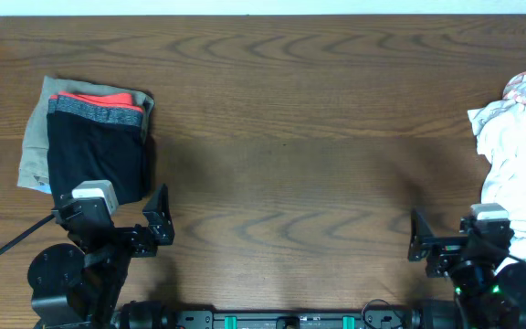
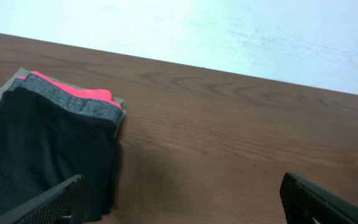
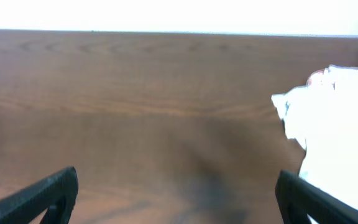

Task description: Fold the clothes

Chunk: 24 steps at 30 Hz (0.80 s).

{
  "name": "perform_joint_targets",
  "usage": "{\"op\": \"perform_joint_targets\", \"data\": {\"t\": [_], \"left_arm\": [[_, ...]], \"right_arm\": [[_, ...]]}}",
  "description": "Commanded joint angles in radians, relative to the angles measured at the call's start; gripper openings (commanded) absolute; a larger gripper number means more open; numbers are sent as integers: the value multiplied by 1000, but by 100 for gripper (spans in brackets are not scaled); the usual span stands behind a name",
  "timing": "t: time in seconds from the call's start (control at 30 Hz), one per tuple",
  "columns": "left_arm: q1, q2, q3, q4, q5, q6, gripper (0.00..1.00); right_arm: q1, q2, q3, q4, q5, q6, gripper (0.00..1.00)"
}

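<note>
Count, left side of the brown wood-grain tabletop (image 1: pixel 290 137): one pair of black soft-fabric trousers (image 1: pixel 94 151), folded into a compact block. One heather-grey waistband (image 2: pixel 73 102) runs across its far end, with an orange-red edge beyond it.

Under the trousers: one flat khaki-grey garment (image 1: pixel 33 137). It shows along the left side and the far edge. The two touch, stacked, black on top.

One small pale patch (image 1: pixel 44 185) sits at the near corner of the khaki piece. It may be a tag, but it is too small to read.

Right edge of the tabletop: one crumpled heap of white fabric (image 1: pixel 519 137), partly out of the overhead view. I cannot tell how many pieces are in it. There is a faint reddish print at its far end, with nothing legible in it. The heap lies well apart from the trousers, with a wide stretch of bare wood between.

Pincers: two. My left pincer (image 2: pixel 185 208) has its fingers spread wide apart and nothing between them. Its left finger (image 2: pixel 42 205) shows in front of the near edge of the black fabric; I cannot tell whether it touches.

My right pincer (image 3: pixel 179 199) is also spread wide and holds nothing. It is over bare wood, and the white heap is just beside its right finger (image 3: pixel 325 199).
</note>
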Motion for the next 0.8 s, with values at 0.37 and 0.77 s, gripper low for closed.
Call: {"op": "perform_joint_targets", "data": {"t": [0.37, 0.77], "left_arm": [[2, 0, -8, 2, -5, 16, 98], [2, 0, -8, 2, -6, 16, 98]], "right_arm": [[12, -169, -569, 768, 10, -122, 99], [12, -154, -631, 755, 25, -116, 99]]}}
